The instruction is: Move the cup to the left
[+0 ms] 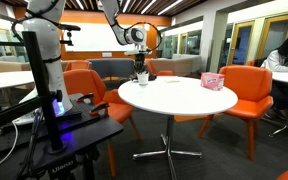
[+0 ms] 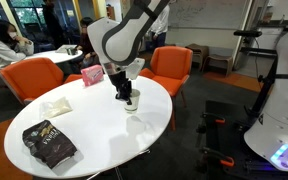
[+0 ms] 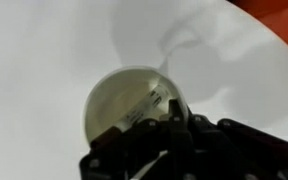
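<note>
Gripper (image 2: 124, 91) is straight above the cup (image 2: 132, 101), fingertips down at its rim. Cup is upright, axis vertical, directly under the fingers in wrist view. Can't tell if the jaws are clamped or just straddling. Check grip before going left.

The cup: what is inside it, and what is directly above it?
In the wrist view the cup has a pale, plain inside, and a pale, thin object with dark print shows in it. The gripper sits over one side of its rim and hides that part of the inside.
</note>
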You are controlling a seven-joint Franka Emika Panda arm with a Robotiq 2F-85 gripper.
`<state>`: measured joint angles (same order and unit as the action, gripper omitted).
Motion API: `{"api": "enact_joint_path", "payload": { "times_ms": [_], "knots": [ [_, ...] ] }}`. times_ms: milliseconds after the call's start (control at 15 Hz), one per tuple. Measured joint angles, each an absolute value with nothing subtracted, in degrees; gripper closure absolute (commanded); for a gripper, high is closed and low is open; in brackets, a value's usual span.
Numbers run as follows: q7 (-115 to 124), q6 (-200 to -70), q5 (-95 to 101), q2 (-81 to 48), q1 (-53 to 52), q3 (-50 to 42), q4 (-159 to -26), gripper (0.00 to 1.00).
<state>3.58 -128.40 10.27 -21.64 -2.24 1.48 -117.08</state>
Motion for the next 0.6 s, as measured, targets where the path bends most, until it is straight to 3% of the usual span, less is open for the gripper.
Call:
{"api": "enact_joint_path", "payload": {
  "times_ms": [600],
  "knots": [
    [1.43, -126.55, 13.14, -29.77, -4.30, 1.24, -108.71, 0.99]
  ]
}}
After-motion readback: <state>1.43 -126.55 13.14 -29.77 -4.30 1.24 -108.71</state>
